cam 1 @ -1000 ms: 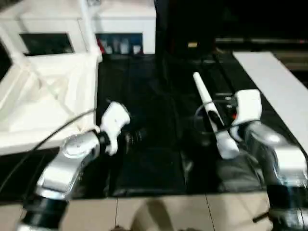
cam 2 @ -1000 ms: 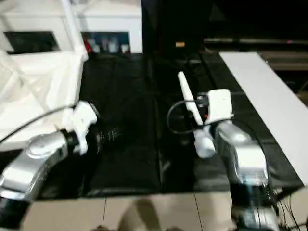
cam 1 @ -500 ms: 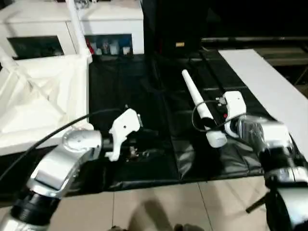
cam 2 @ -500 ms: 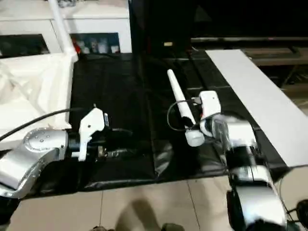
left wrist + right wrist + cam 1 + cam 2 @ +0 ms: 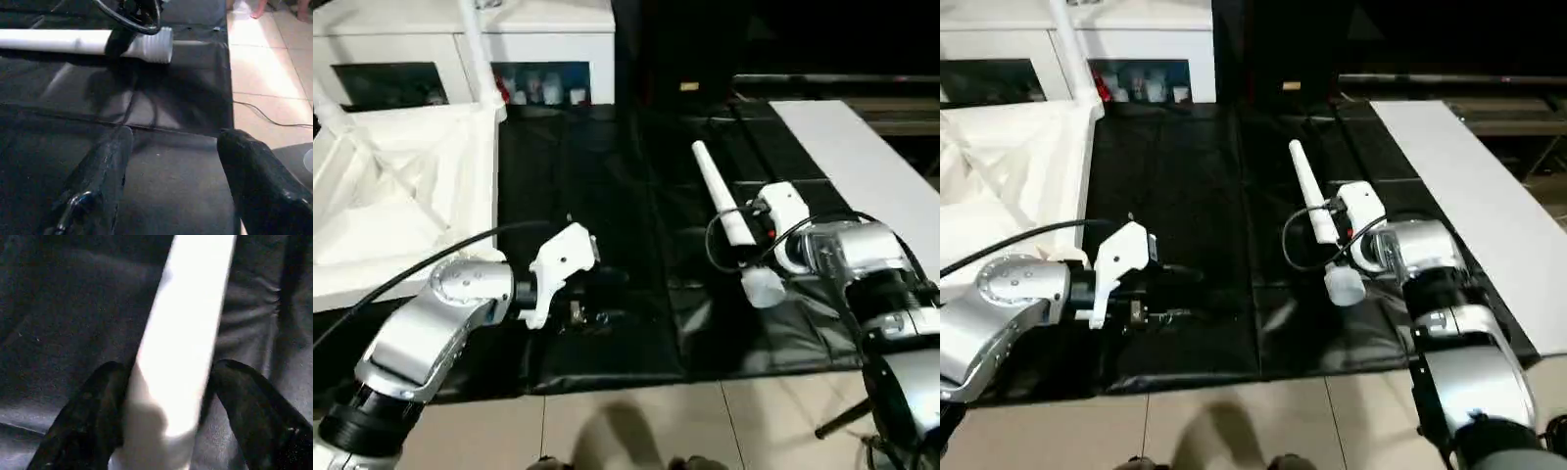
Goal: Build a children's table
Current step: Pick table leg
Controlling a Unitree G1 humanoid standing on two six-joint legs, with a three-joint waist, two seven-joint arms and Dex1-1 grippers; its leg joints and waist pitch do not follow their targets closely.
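Observation:
The white tabletop (image 5: 484, 186) lies upside down at the left, ribbed side up, with a white leg (image 5: 481, 59) standing in its far corner. Another long white leg (image 5: 715, 186) lies on the black mat to the right of centre. My right gripper (image 5: 738, 233) is on this leg near its thick end. In the right wrist view both black fingers (image 5: 105, 391) press against the leg's (image 5: 186, 333) sides. My left gripper (image 5: 175, 136) hovers low over the mat, open and with nothing in it, pointing toward the leg's ribbed end (image 5: 151, 44).
A black mat (image 5: 607, 176) covers the work area. A white cabinet (image 5: 548, 39) with dark glass doors stands behind it. A long white board (image 5: 862, 166) lies along the right. The tiled floor (image 5: 636, 421) runs along the near edge.
My right gripper's fingers have closed in onto the leg. The left gripper's fingers have spread a little wider. The head camera has shifted, so the whole picture has moved.

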